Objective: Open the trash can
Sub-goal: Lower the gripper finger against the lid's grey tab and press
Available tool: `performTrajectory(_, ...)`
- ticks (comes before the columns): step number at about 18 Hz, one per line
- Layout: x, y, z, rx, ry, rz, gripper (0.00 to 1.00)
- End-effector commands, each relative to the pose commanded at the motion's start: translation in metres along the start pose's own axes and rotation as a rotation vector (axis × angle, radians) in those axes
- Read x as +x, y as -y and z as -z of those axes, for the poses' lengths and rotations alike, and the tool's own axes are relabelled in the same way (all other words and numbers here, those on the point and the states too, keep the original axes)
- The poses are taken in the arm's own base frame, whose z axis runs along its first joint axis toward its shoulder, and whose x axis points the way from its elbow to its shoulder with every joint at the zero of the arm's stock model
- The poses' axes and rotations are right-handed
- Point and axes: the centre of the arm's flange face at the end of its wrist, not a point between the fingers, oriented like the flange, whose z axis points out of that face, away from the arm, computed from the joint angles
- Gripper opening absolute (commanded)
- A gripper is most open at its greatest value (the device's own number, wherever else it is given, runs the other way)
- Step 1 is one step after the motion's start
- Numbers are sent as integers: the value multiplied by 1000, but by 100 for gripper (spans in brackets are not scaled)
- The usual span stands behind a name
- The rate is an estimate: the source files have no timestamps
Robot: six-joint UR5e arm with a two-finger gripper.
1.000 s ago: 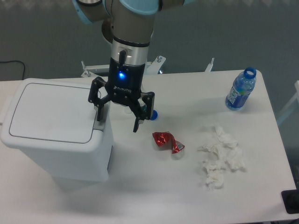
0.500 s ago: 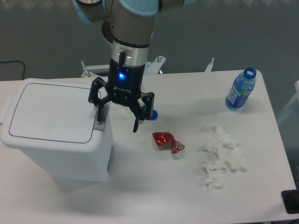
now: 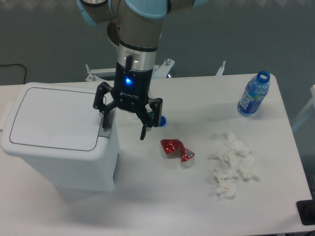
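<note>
Tool (image 3: 125, 123) hangs with jaws spread wide, one finger (image 3: 105, 116) poised right at the grey latch tab (image 3: 106, 129) of the shut trash can (image 3: 59, 140), apparently ready to press.

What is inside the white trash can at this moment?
That cannot be seen. The trash can has its flat lid closed, covering the inside. On top, only one of the open gripper fingers is at the grey latch tab.
</note>
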Motion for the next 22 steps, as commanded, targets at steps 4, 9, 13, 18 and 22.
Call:
performTrajectory(4,0,-2,-3,-5,-3,-19,100)
performTrajectory(9,0,-2,-2,-5,-3,-30,100)
performTrajectory(13,0,-2,-2,-5,-3,-30,100)
performTrajectory(18,0,-2,-2,-6,-4,-29,100)
performTrajectory(22,-1,0,1,1,0,-31,100)
